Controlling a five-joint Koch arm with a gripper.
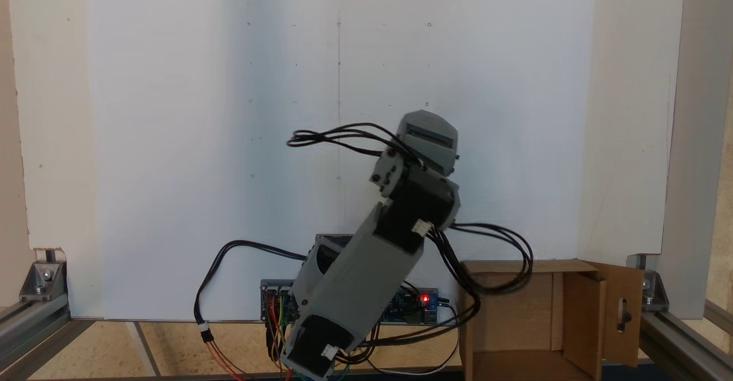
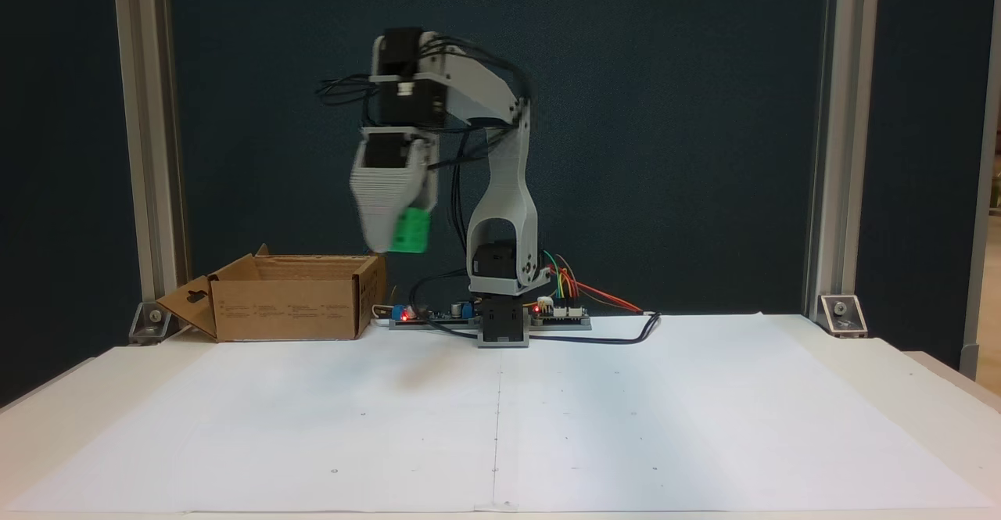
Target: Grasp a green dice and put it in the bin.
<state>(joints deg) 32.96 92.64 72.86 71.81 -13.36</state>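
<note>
One green dice (image 2: 410, 232) is seen, clamped at the tip of the gripper (image 2: 399, 238), which points downward and is closed around it; the grey jaw covers part of the cube, so how deep the hold goes cannot be told. One bin (image 2: 285, 309) stands below and to the left of the gripper in that fixed view, its open top just beneath the level of the dice, its near wall well behind the jaw.

A release at this point is judged risky: the dice hangs in front of the bin and to one side of it rather than over its middle, so it would fall onto the one white sheet (image 2: 626, 426). A shallow pinch could also let the rounded cube slip. One arm, one controller board (image 2: 559, 313) and its cables (image 1: 498, 255), draped near the bin (image 1: 515, 312), are counted.
</note>
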